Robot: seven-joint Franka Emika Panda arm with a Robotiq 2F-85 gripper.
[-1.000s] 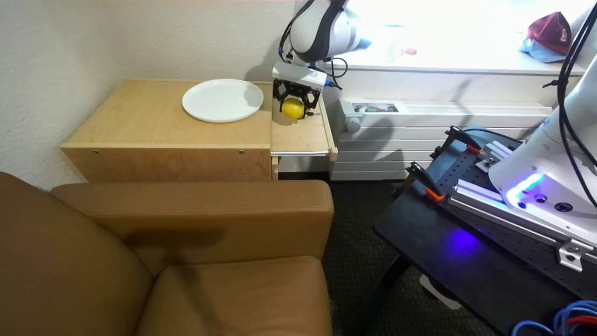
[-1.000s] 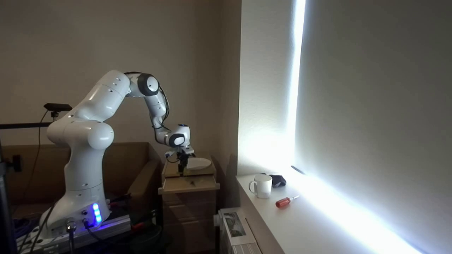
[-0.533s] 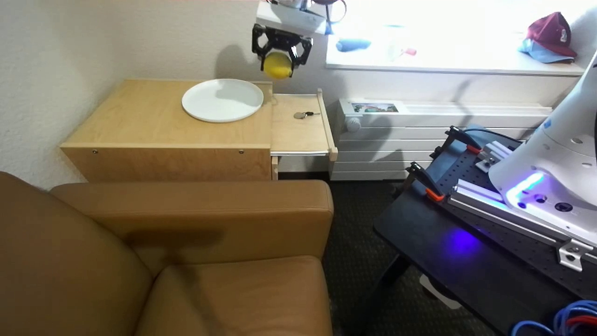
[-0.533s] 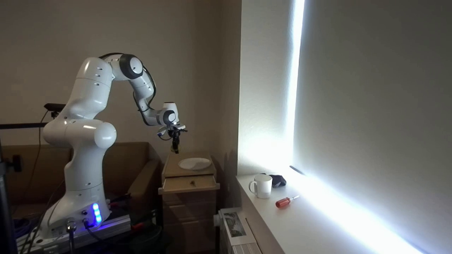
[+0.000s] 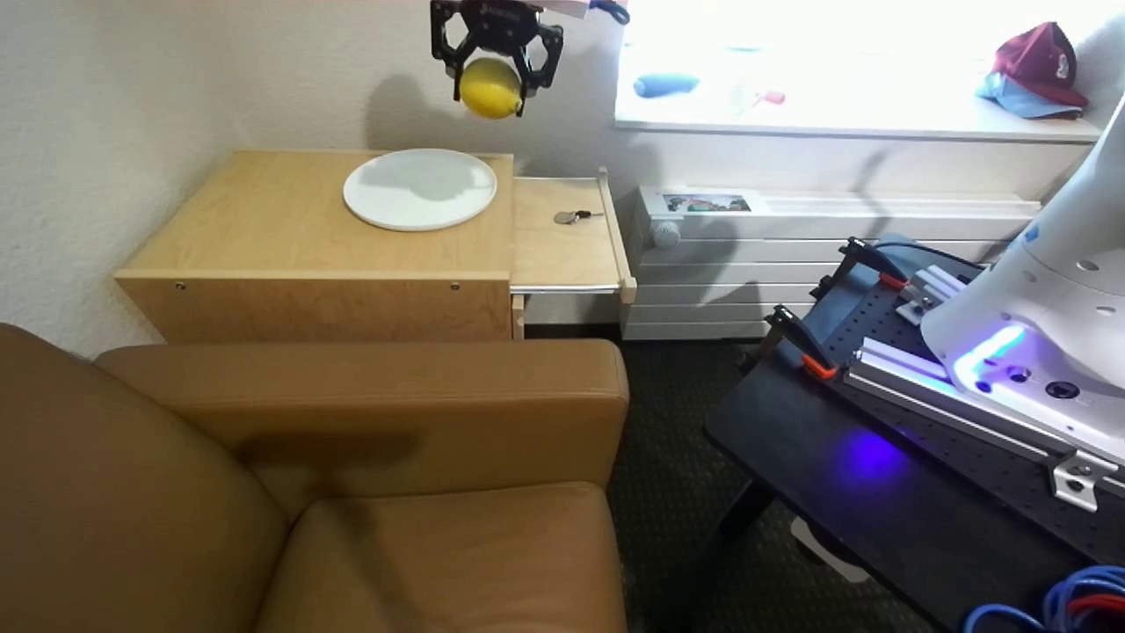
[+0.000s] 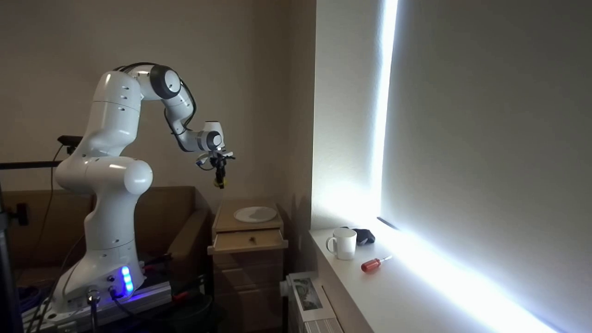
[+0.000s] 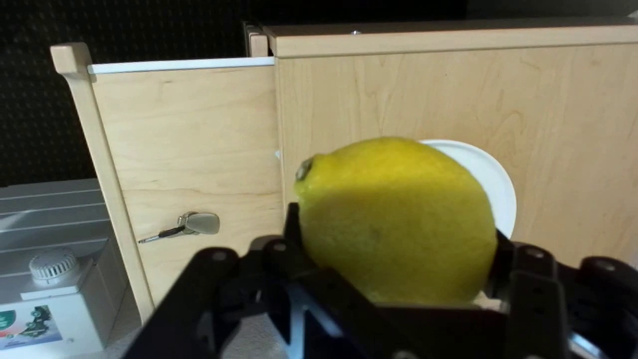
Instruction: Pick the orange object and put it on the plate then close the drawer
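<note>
- The lemon [image 5: 490, 88] is grasped by the Robotiq gripper [image 5: 489, 99], one black finger near each end, and is held aloft, well apart from the light-wood cabinet top [image 5: 290, 230].
- The round white plate [image 5: 419, 190] is set on that top, its rim just beside the edge past which the drawer [image 5: 562, 257] is pulled out, and nearer the far edge than the edge by the sofa armrest [image 5: 369, 378].
- The coming move is judged to turn on one offset: in the wrist view the plate, partly hidden by the lemon, is seen farther in from the drawer-side edge; a carry inward, then downward, seems called for.
- In an exterior view the plate [image 6: 255, 214] is shown lower than the lemon and away from the armrest edge.
- The lemon's long axis is laid roughly from finger to finger, its nubbed end turned drawer-ward; some rolling may be expected on release.
</note>
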